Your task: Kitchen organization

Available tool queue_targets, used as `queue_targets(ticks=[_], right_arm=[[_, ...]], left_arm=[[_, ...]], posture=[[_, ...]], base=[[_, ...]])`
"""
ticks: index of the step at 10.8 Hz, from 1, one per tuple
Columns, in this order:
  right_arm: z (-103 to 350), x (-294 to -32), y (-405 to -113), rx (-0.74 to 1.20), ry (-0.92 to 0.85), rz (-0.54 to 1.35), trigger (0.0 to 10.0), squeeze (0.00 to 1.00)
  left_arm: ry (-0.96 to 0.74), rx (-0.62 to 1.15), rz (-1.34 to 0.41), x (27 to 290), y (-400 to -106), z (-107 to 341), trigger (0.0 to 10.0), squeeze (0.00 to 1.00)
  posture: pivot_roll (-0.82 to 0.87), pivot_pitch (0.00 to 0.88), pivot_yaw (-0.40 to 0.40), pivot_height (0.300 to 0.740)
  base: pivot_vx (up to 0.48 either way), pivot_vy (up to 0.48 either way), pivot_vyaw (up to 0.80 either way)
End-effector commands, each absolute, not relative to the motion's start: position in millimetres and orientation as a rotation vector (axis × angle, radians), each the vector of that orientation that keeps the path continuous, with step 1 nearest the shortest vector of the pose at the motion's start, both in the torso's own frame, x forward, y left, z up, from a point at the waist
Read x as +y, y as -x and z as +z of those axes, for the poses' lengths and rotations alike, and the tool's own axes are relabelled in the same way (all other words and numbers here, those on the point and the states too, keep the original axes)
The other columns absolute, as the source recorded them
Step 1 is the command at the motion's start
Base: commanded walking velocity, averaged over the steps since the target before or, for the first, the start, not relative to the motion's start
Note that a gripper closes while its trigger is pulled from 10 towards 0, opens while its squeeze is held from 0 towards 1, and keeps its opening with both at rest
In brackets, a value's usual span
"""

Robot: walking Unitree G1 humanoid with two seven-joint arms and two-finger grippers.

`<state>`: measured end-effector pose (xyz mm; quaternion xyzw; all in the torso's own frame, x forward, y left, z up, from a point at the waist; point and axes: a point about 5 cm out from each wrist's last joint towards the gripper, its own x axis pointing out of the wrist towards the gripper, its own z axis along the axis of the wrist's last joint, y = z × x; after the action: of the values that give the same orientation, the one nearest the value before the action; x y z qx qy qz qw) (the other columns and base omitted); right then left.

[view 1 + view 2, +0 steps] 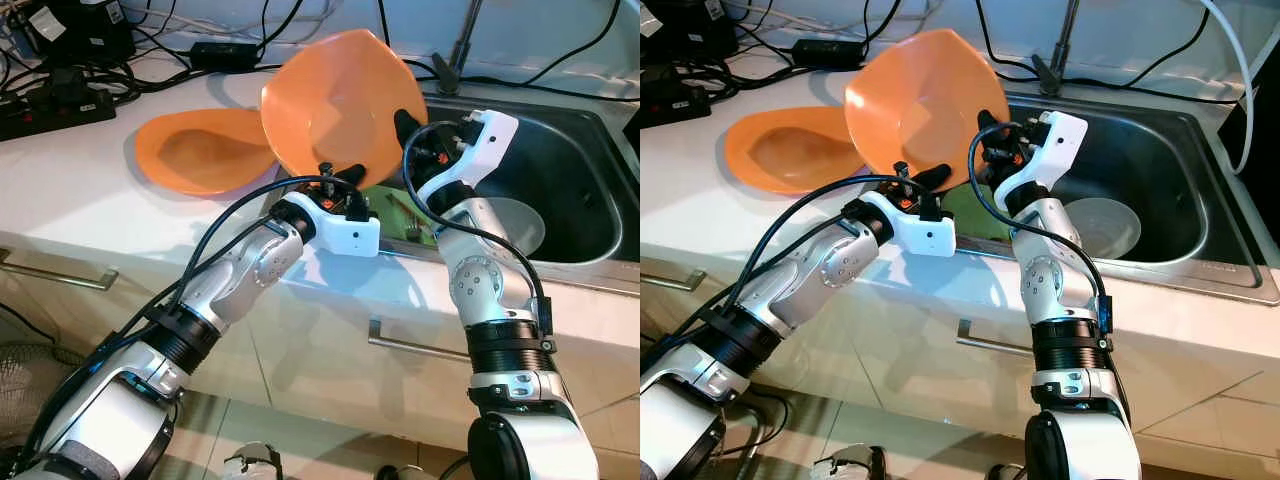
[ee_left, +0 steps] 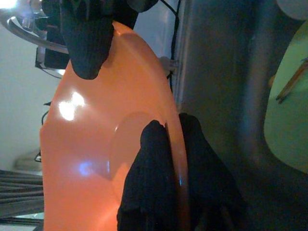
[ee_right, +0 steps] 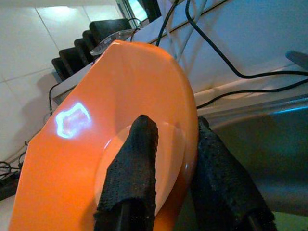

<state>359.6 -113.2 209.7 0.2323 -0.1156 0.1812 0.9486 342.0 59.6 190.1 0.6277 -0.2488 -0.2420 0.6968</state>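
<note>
An orange plate [image 1: 335, 100] is held tilted on edge above the left rim of the steel sink [image 1: 585, 190]. My left gripper [image 1: 338, 178] is shut on its lower rim, one finger [image 2: 149, 183] on the plate's face and one behind. My right gripper [image 1: 408, 128] is shut on the plate's right rim, with its fingers [image 3: 132, 163] either side of the edge. A second orange plate [image 1: 205, 150] lies flat on the white counter, just left of the held one.
A clear bowl [image 1: 510, 225] sits in the sink basin, with a green board [image 1: 405, 210] leaning at the sink's near left. A faucet [image 1: 455, 55] stands behind the sink. Power strips and black cables [image 1: 60, 95] crowd the counter's back left. Drawer handles [image 1: 420, 345] run below.
</note>
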Motion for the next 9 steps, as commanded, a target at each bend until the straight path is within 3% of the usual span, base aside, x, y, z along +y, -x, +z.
queue_targets(ticks=[1, 2, 3, 9], right_arm=[[210.6, -115.6, -360.3, -0.228, -0.423, 0.372, 0.0, 0.00], [210.1, -115.5, -360.3, -0.226, -0.424, 0.374, 0.0, 0.00], [210.0, -115.5, -360.3, -0.224, -0.423, 0.376, 0.0, 0.00], [207.0, -115.1, -360.9, -0.207, -0.410, 0.374, 0.0, 0.00]], left_arm=[[-1.416, -0.593, -0.512, 61.0, -342.5, 201.1, 10.0, 0.00], [-1.427, -0.595, -0.500, 62.4, -343.1, 201.3, 10.0, 0.00], [-1.445, -0.610, -0.477, 63.5, -343.9, 204.4, 10.0, 1.00], [-1.469, -0.618, -0.440, 65.2, -345.7, 206.7, 10.0, 1.00]], posture=[[0.11, 0.041, 0.009, 0.740], [0.12, 0.043, 0.009, 0.740], [0.12, 0.044, 0.008, 0.740], [0.12, 0.046, 0.006, 0.740]], base=[[0.000, 0.000, 0.00], [0.000, 0.000, 0.00], [0.000, 0.000, 0.00], [0.000, 0.000, 0.00]])
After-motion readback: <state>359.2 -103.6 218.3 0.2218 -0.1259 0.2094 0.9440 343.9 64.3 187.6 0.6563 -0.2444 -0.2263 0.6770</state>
